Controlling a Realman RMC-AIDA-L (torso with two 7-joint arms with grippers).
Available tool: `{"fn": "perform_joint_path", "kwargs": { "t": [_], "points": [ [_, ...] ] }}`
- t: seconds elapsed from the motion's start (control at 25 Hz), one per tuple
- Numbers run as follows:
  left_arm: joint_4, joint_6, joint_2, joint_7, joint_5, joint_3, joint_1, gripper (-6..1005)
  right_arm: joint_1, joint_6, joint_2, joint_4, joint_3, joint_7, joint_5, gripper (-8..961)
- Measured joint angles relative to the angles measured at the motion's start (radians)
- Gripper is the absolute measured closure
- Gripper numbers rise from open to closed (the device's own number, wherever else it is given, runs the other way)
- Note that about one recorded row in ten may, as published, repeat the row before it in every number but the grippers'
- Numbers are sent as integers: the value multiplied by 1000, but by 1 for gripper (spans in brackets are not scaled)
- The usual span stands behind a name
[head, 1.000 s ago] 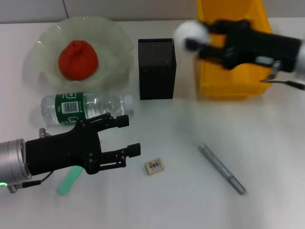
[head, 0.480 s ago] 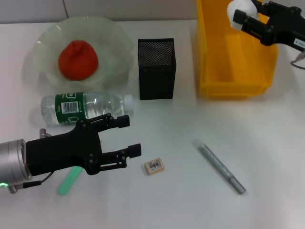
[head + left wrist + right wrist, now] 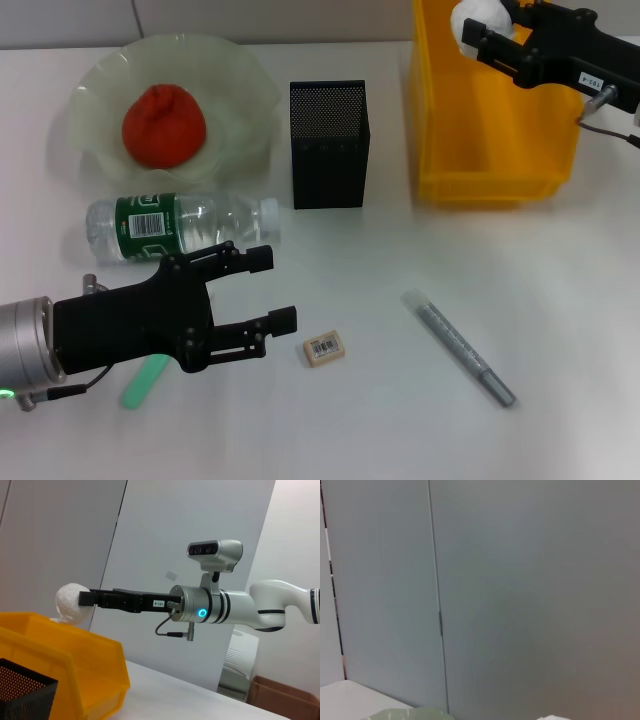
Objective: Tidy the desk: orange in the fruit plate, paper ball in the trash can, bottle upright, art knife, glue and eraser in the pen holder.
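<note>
My head camera looks steeply down on the desk from close above, my left arm lower left of the frame, my right arm upper right. My left wrist camera sits low, facing level across the yellow trash can [image 3: 75, 665] toward that right arm, which both views share. My right wrist camera faces a grey wall panel [image 3: 520, 590].

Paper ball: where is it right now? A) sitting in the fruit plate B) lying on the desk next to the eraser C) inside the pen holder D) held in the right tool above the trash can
D: the paper ball sits clamped in the right tool over the open trash can, which the left wrist view also shows.
</note>
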Motion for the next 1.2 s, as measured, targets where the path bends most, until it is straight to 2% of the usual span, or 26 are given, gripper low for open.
{"fn": "perform_joint_path", "kwargs": {
  "t": [0.44, 0.68, 0.76, 0.96, 1.2],
  "points": [
    [0, 0, 0, 0, 0, 1, 0, 215, -7, 15, 0, 1, 5, -12, 2, 364],
    [0, -2, 0, 0, 0, 1, -2, 215, -8, 14, 1, 5, 6, -13, 3, 279],
    [0, -2, 0, 0, 0, 1, -2, 215, -8, 2, 1, 5, 2, -13, 4, 279],
    [0, -2, 1, 0, 0, -1, -1, 215, -12, -137, 2, 12, -2, -40, 13, 278],
    [0, -3, 4, 0, -2, -29, 5, 215, -14, -323, -1, 121, -1, -96, 61, 277]
  ]
}}
